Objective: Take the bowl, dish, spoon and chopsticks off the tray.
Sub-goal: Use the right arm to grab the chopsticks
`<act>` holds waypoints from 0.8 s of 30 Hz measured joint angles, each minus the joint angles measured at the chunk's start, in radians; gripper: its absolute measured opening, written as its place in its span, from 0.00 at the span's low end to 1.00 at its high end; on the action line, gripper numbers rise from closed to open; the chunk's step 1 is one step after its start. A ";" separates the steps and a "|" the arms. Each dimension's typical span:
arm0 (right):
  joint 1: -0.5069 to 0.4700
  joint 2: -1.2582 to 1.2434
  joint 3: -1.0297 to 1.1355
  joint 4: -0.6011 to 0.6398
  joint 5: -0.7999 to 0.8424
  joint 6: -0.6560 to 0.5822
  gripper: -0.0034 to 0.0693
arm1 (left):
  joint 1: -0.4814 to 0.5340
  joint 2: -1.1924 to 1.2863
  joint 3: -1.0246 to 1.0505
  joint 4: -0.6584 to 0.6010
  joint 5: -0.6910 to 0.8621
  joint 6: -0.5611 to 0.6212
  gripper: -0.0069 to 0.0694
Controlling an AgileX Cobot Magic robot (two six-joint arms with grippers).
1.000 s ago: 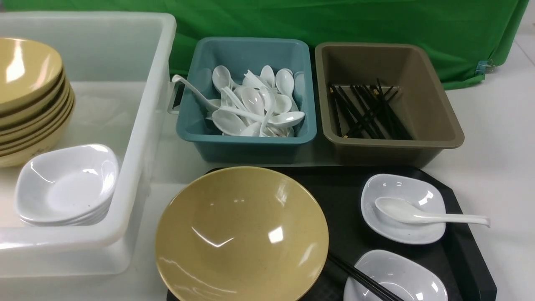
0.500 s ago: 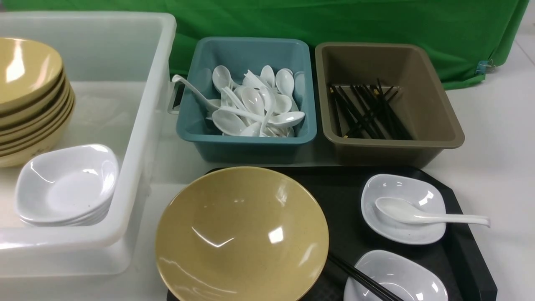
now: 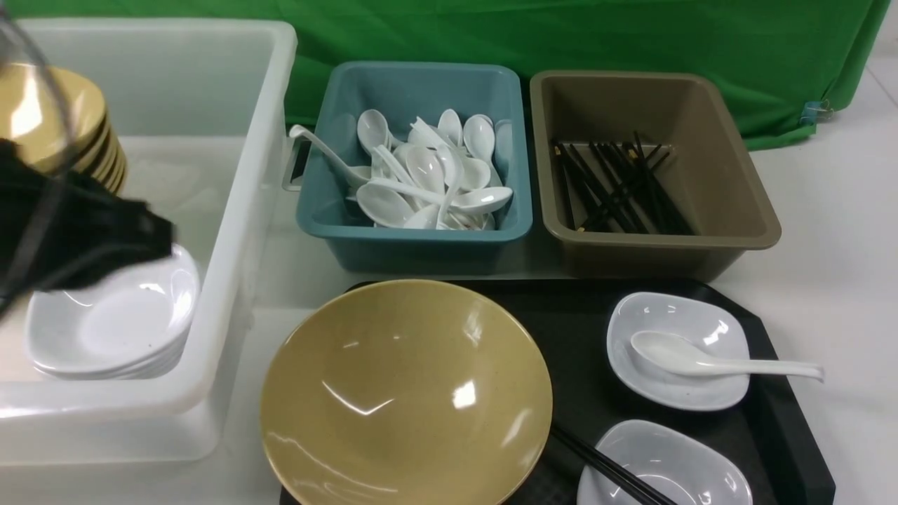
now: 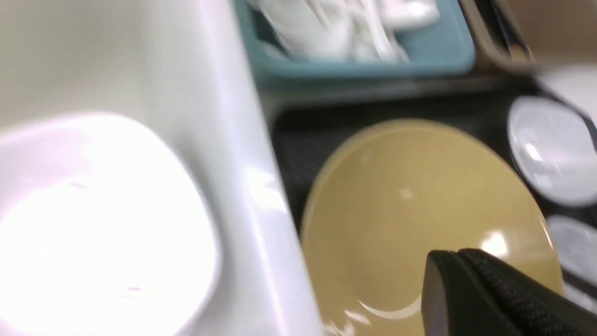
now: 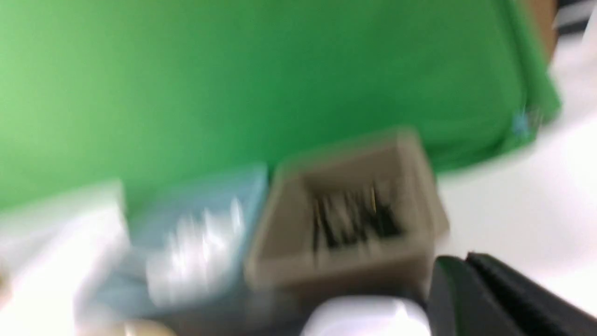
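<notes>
Mustard bowl (image 3: 405, 393) sitting on the tray's (image 3: 575, 315) left end, overhanging its rim.
Glossy, stiff and wide, it is probably going to slip in a pinch, so its thin rim is looking like the best hold. The left gripper (image 3: 105, 242) is hanging, blurred, over the white crate (image 3: 231, 231) left of the tray; the claw is shut. A pale table (image 3: 835, 231) is lying under the tray, with green cloth (image 3: 631, 35) beyond.
</notes>
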 joint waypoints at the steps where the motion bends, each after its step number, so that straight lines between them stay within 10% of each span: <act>1: 0.019 0.044 -0.042 0.000 0.042 -0.016 0.05 | -0.003 0.014 0.000 -0.006 0.007 0.007 0.08; 5: 0.218 0.418 -0.282 -0.055 0.487 -0.114 0.04 | -0.141 0.104 -0.001 -0.033 0.023 0.073 0.08; 10: 0.330 0.704 -0.413 -0.059 0.626 -0.236 0.04 | -0.374 0.134 -0.001 0.047 0.016 -0.037 0.08; 24: 0.289 1.059 -0.629 0.053 0.807 -0.581 0.03 | -0.605 0.139 -0.062 0.139 0.046 -0.089 0.08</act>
